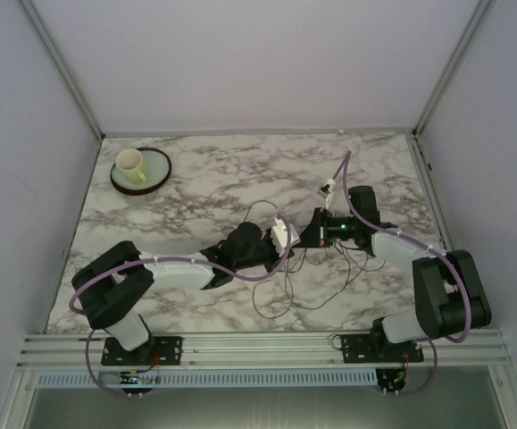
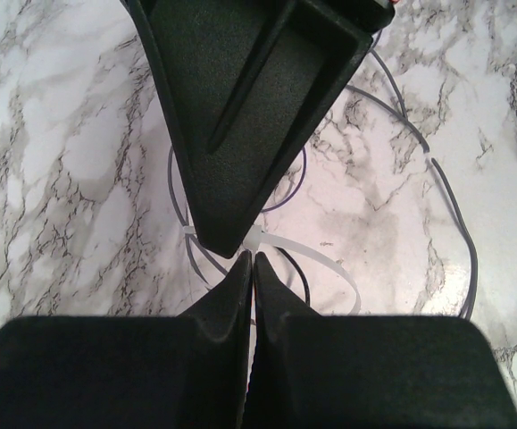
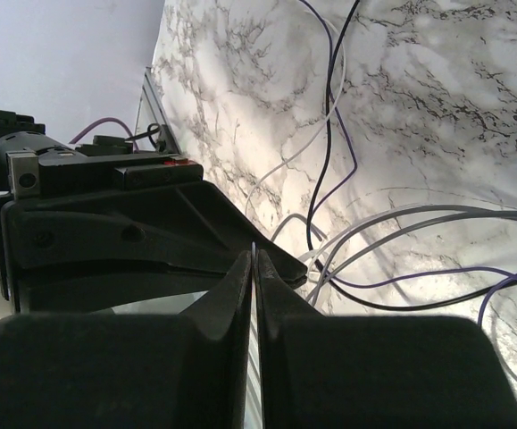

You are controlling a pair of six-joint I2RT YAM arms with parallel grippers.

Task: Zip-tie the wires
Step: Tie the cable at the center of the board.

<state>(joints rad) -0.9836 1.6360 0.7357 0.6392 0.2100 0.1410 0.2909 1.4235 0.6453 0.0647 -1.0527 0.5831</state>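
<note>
Wires [image 3: 328, 134] sprawl in loose loops mid marble table [image 1: 195, 179], trailing toward 5 o'clock from the 2 meeting grippers. Left gripper [image 2: 251, 264] fingers pressed together, white zip tie [image 2: 298, 250] at their tips, strap running to 3 o'clock; can't tell if pinched. Right gripper [image 3: 254, 264] fingers together too. Cup [image 1: 130, 163] on plate [image 1: 155, 176] at 10 o'clock.

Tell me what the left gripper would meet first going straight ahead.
Probably the right gripper, its tip just ahead of the left gripper; a white zip tie crosses between them, depth unclear.
</note>
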